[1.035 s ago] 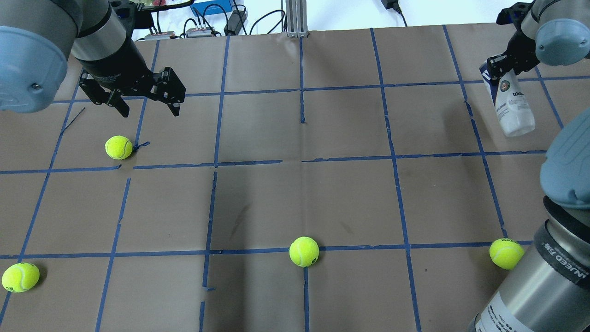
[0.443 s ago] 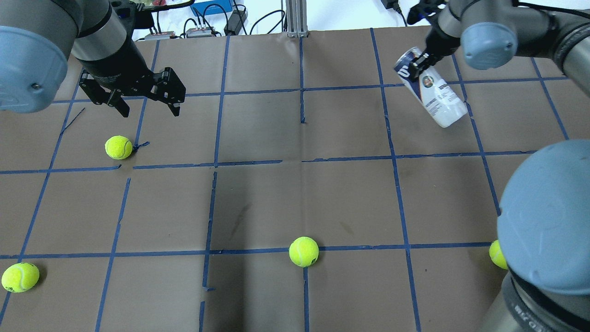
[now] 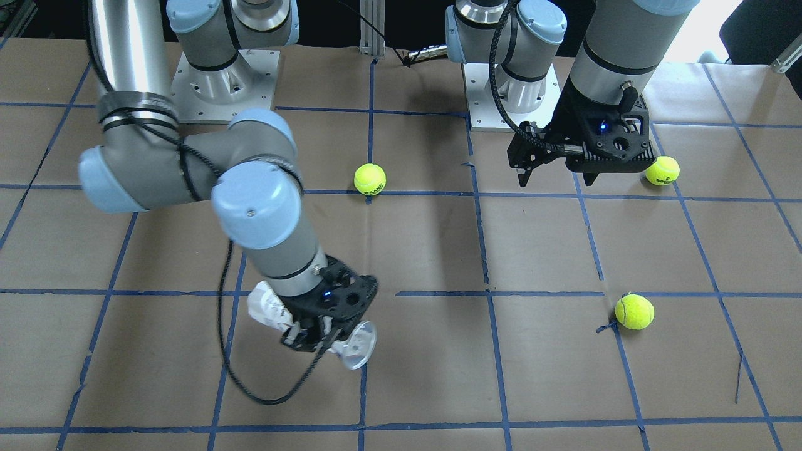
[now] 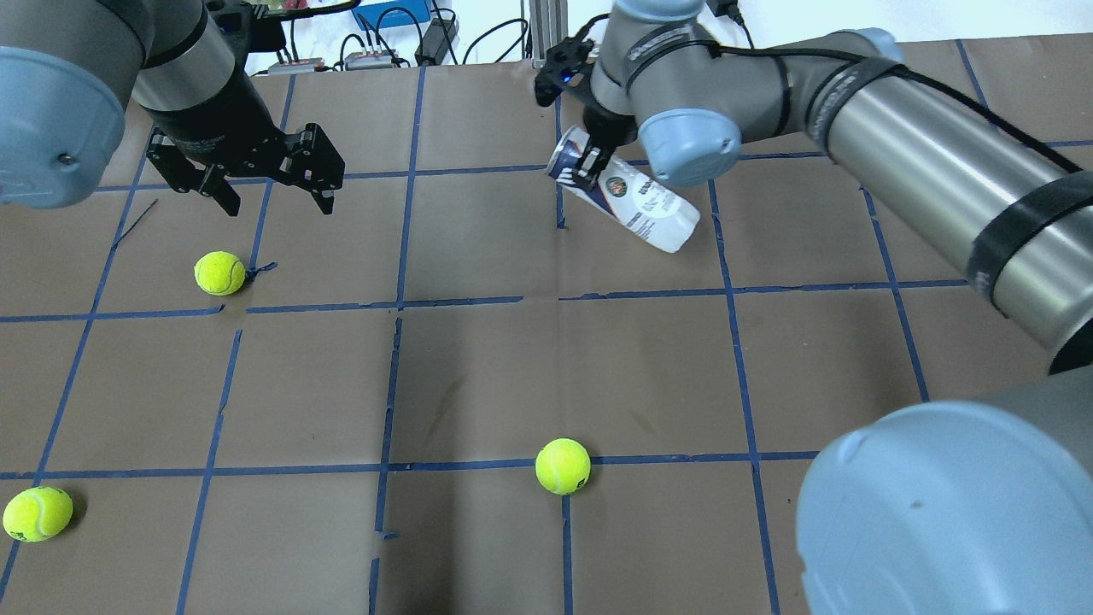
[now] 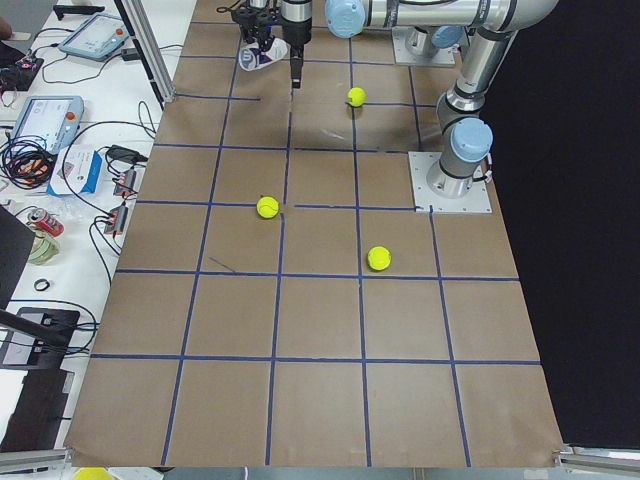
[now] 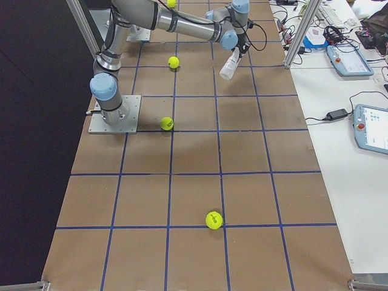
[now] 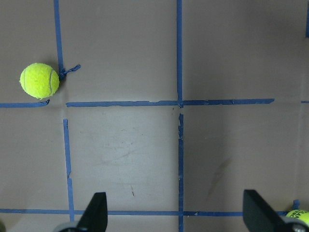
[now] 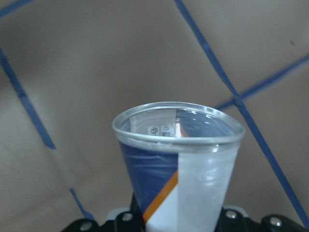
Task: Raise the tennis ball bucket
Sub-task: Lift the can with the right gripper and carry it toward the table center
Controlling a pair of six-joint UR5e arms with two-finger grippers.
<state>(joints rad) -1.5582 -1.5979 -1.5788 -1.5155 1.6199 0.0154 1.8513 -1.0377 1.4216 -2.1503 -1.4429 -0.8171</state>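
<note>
The tennis ball bucket (image 4: 636, 207), a clear tube with a white and navy label, hangs tilted above the table's far middle. My right gripper (image 4: 586, 167) is shut on it near its open rim. The front view shows the bucket (image 3: 266, 309) under that gripper (image 3: 313, 332). The right wrist view looks along the empty bucket (image 8: 186, 169) to its clear rim. My left gripper (image 4: 277, 203) is open and empty above the far left, near a tennis ball (image 4: 219, 272). It also shows in the front view (image 3: 554, 180) and in the left wrist view (image 7: 176, 217).
Brown paper with a blue tape grid (image 4: 478, 301) covers the table. More tennis balls lie at the near middle (image 4: 563, 465) and near left (image 4: 37, 513). My right arm (image 4: 922, 162) spans the right half. Cables and boxes (image 4: 376, 51) sit beyond the far edge.
My right arm has swung left, carrying the bucket from the table's far right edge to the far middle. The left arm and the balls have not moved.
</note>
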